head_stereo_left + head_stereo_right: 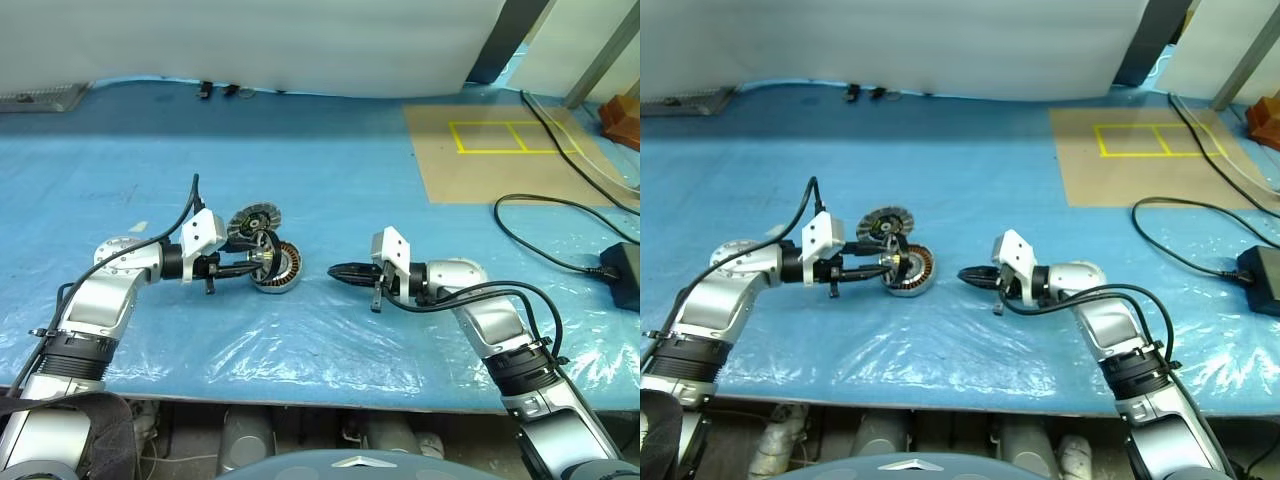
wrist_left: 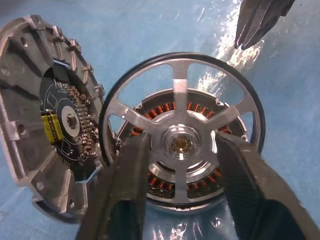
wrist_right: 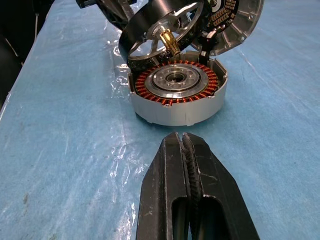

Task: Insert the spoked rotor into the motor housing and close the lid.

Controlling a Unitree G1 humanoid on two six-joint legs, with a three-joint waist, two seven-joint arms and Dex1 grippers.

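The motor housing stands on the blue sheet, its copper windings facing up. Its lid stands tipped open at the housing's far side, showing a circuit board. The spoked rotor tilts over the housing, its brass shaft pointing down toward the dark centre. My left gripper is open, a finger on each side of the rotor's hub with small gaps. My right gripper is shut and empty. It is held above the table, pointing at the housing from a short way off.
A cardboard sheet with yellow tape squares lies at the back right. A black cable and a power adapter lie at the right edge. The table's front edge runs just below both arms.
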